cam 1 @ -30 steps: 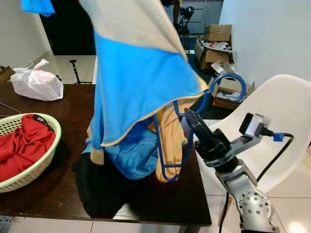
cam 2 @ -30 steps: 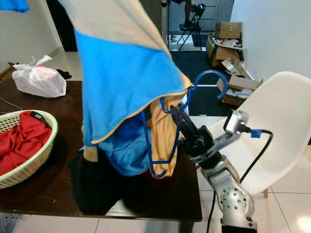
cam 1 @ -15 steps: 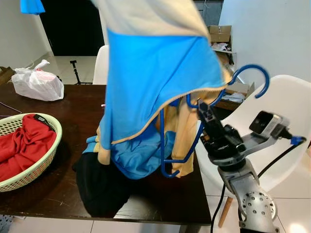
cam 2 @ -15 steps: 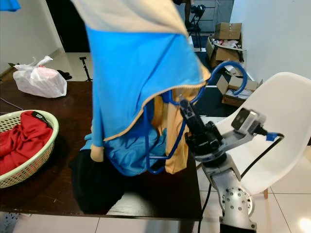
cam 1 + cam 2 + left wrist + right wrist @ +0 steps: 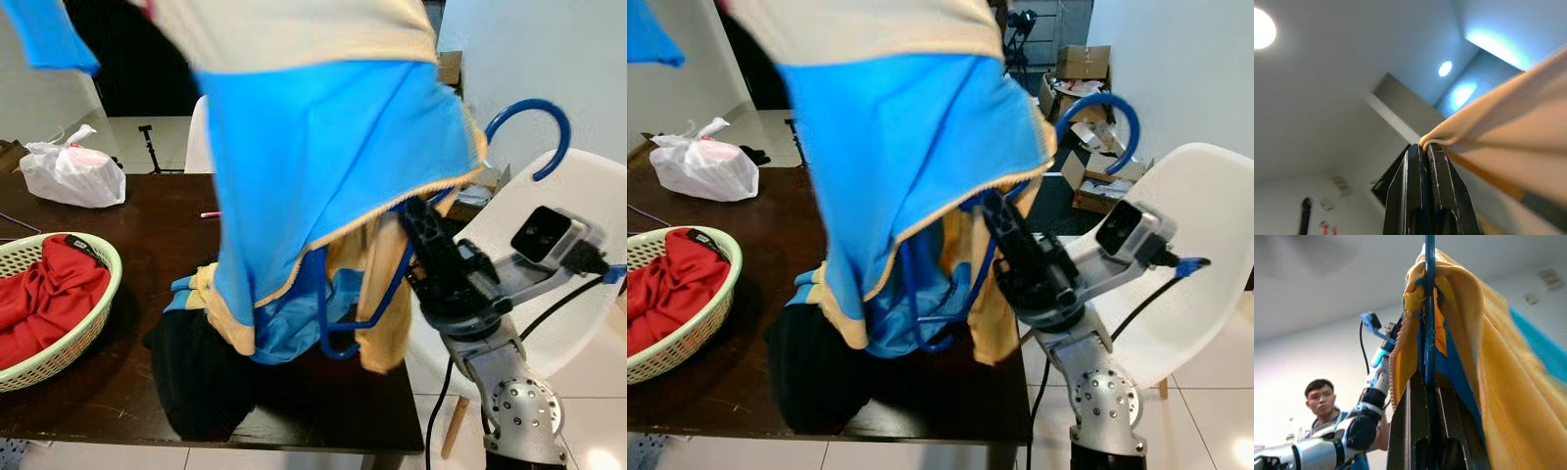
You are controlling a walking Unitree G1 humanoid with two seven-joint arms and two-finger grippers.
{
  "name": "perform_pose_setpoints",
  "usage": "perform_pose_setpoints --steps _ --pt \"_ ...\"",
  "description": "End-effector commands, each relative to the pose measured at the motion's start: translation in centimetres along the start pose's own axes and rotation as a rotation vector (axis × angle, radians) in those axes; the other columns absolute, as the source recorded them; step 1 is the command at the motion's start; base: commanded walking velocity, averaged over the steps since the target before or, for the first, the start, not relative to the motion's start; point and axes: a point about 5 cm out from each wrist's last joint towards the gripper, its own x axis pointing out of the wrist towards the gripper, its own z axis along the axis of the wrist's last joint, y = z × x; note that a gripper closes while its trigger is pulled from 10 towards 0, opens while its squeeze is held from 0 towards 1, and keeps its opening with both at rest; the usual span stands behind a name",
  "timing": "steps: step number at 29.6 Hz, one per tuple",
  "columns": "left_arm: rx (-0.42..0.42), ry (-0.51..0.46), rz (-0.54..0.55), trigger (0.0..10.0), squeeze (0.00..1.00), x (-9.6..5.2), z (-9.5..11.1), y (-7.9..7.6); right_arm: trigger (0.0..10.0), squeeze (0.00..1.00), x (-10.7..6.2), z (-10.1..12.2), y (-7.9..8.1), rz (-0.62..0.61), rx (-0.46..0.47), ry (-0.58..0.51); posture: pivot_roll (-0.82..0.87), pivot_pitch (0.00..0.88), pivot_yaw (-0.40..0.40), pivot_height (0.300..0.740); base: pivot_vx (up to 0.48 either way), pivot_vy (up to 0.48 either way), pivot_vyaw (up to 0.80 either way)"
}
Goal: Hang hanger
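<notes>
right of centre, the right gripper (image 5: 423,223) pinches the blue hanger (image 5: 534,122); the left gripper (image 5: 1424,147), upper frame, pinches the blue-and-tan garment (image 5: 323,166).

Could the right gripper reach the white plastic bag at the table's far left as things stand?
Probably not: the right gripper is shut on the blue wire hanger, and the white plastic bag lies across the table.

Looks like a lived-in home, dining area. I'm standing at a dark wooden table (image 5: 118,382) with a white moulded chair (image 5: 588,196) beside it, tiled floor underneath. Laundry around: woven basket (image 5: 98,323) holding red cloth (image 5: 39,294), tied white plastic bag (image 5: 64,176). Open cardboard boxes (image 5: 1083,61) piled along the far white wall.
</notes>
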Motion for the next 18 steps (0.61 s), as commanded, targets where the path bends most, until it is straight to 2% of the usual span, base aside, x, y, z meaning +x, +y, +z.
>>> perform_pose_setpoints --steps 1,3,7,10,11,12,13,14,15,16,18 --pt "0.035 0.015 0.078 0.0 0.00 -0.8 0.3 2.4 10.0 0.00 0.1 0.3 0.2 0.006 -0.019 -0.014 0.16 0.000 0.068 0.740 0.000 0.000 0.00" --pt "0.030 0.033 0.088 0.0 0.00 -1.2 0.0 2.7 10.0 0.00 0.1 0.5 0.0 -0.008 -0.027 -0.026 0.16 0.000 0.071 0.740 0.000 0.000 0.00" --pt "-0.026 0.067 0.062 0.0 0.00 -1.9 -0.9 2.3 10.0 0.00 0.0 0.7 -0.2 -0.027 -0.037 -0.035 0.16 0.000 0.069 0.740 0.000 0.000 0.00" --pt "-0.152 0.161 -0.088 0.0 0.00 -3.9 -3.3 0.2 10.0 0.00 0.0 1.3 -0.3 -0.034 -0.051 -0.042 0.16 0.000 0.064 0.740 0.000 0.000 0.00" --pt "-0.152 0.161 -0.088 0.0 0.00 -3.9 -3.3 0.2 10.0 0.00 0.0 1.3 -0.3 -0.034 -0.051 -0.042 0.16 0.000 0.064 0.740 0.000 0.000 0.00" --pt "-0.204 0.223 -0.174 4.6 1.00 -5.0 -4.4 -1.2 10.0 0.00 0.1 1.5 -0.3 -0.030 -0.058 -0.041 0.16 0.000 0.061 0.740 0.000 0.000 0.00" --pt "-0.238 0.264 -0.229 4.6 1.00 -5.7 -5.0 -2.0 10.0 0.00 0.1 1.6 -0.3 -0.028 -0.063 -0.039 0.16 0.000 0.061 0.740 0.000 0.000 0.00" --pt "-0.238 0.264 -0.229 4.6 1.00 -5.7 -5.0 -2.0 10.0 0.00 0.1 1.6 -0.3 -0.028 -0.063 -0.039 0.16 0.000 0.061 0.740 0.000 0.000 0.00" --pt "-0.255 0.288 -0.279 10.0 1.00 -6.3 -5.5 -3.0 10.0 0.00 0.2 1.7 -0.3 -0.026 -0.069 -0.035 0.16 0.000 0.057 0.740 0.000 0.000 0.00" --pt "-0.259 0.299 -0.312 10.0 1.00 -6.7 -5.8 -3.6 10.0 0.00 0.2 1.7 -0.3 -0.026 -0.074 -0.030 0.16 0.000 0.057 0.740 0.000 0.000 0.00" --pt "-0.258 0.299 -0.316 10.0 1.00 -6.8 -5.8 -3.7 10.0 0.00 0.2 1.7 -0.3 -0.026 -0.075 -0.029 0.16 0.000 0.057 0.740 0.000 0.000 0.00"
